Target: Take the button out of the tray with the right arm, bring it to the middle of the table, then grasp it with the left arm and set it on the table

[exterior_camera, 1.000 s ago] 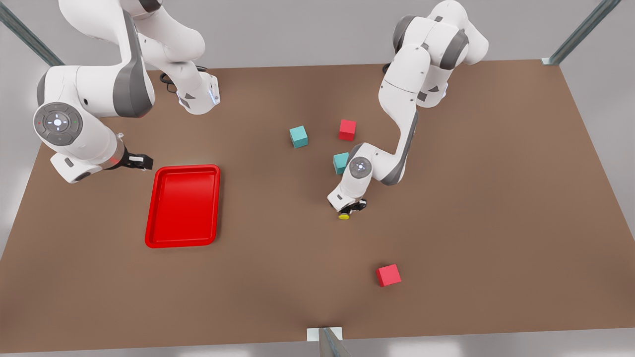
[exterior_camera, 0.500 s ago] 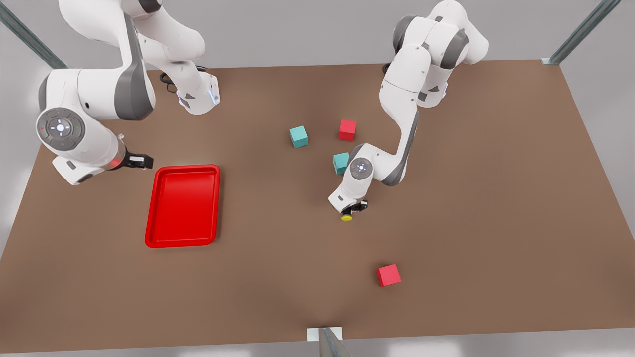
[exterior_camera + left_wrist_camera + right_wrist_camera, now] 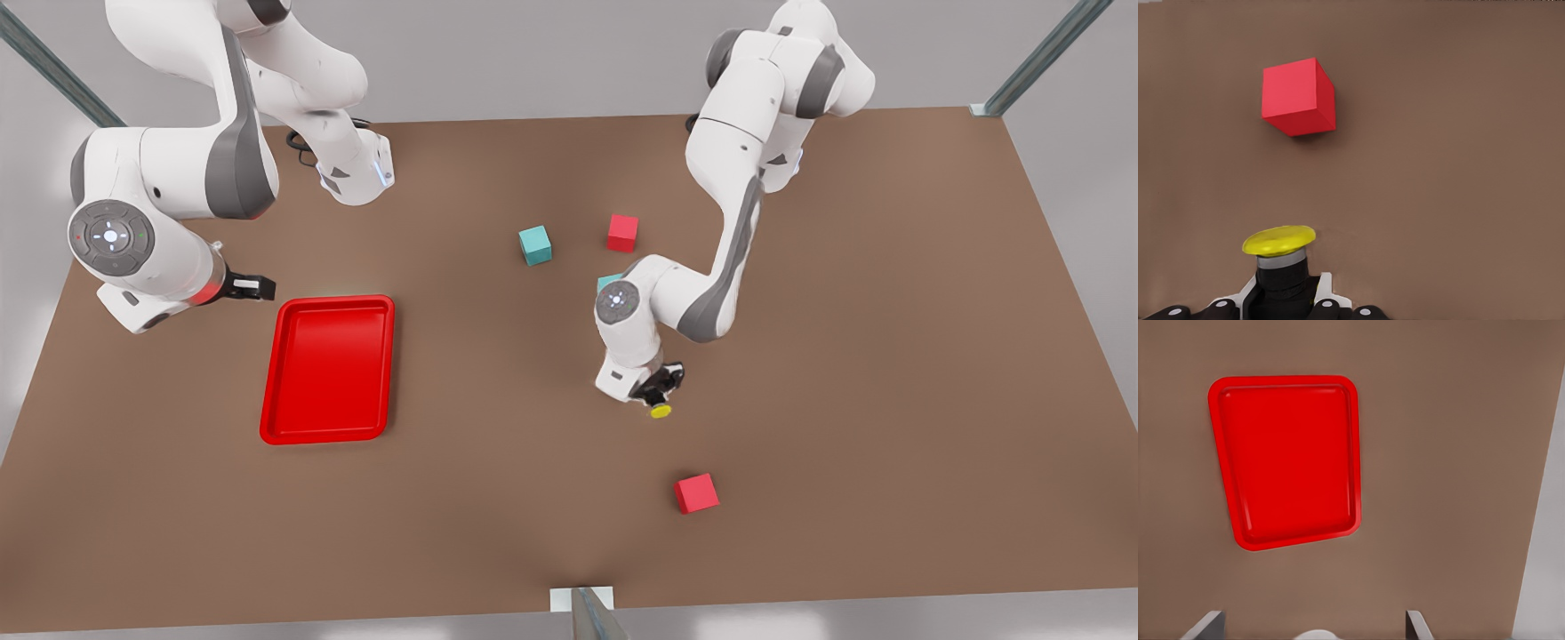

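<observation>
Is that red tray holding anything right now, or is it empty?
Empty. The tray shows only its bare red floor in the right wrist and front views. The button is out, held in the left gripper over the table.

teal cube (image 3: 608,281) mostly behind left arm (image 3: 711,284)

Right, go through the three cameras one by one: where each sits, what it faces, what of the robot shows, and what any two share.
Front view: high off the arms, looking down on the table, both arms, the tray, four cubes.
Left wrist view: on the left arm, facing the table; left gripper shut on the button, a red cube beyond.
Right wrist view: on the waiting right arm, above the tray; right gripper open.
Shared: front and left wrist views show the button and that cube; front and right wrist views, the tray.
</observation>
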